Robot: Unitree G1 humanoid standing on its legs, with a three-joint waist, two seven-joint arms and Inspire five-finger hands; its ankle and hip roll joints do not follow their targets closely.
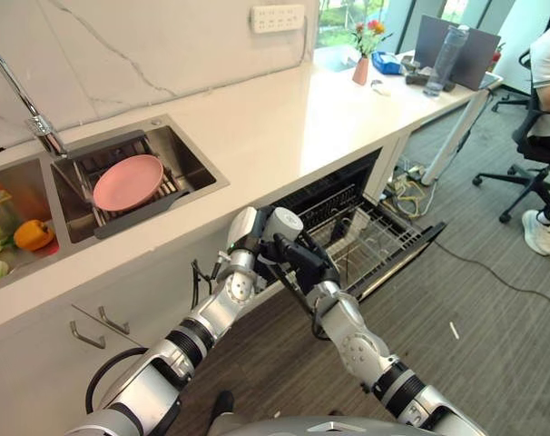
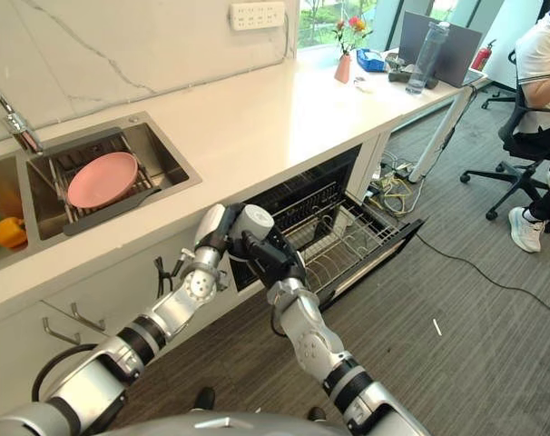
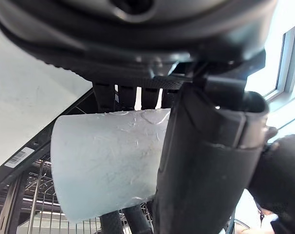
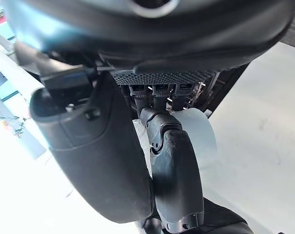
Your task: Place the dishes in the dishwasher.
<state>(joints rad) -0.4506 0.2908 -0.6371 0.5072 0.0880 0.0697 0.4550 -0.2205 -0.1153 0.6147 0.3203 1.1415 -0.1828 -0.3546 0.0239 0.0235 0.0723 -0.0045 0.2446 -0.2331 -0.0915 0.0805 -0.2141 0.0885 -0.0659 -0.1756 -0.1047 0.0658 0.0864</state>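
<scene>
Pink plate [image 1: 128,181] in steel sink [image 1: 189,154]; white cup [image 3: 106,161]; cream worktop [image 1: 284,118], grey-veined marble wall [image 1: 121,45]; orange pepper [image 1: 32,234]; grey wood-grain floor [image 1: 493,327].

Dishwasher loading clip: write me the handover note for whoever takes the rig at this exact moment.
Left hand: shut on the white cup, held in front of the counter edge, beside the open dishwasher.
Right hand: against the cup and the left hand; whether it grips cannot be told.
Dishwasher rack: pulled out; contents hard to make out.
Pink plate: lies on the drain rack in the sink.
Done: cup picked up and brought to the dishwasher.
Left: set the cup in the rack, then probably fetch the pink plate.
</scene>
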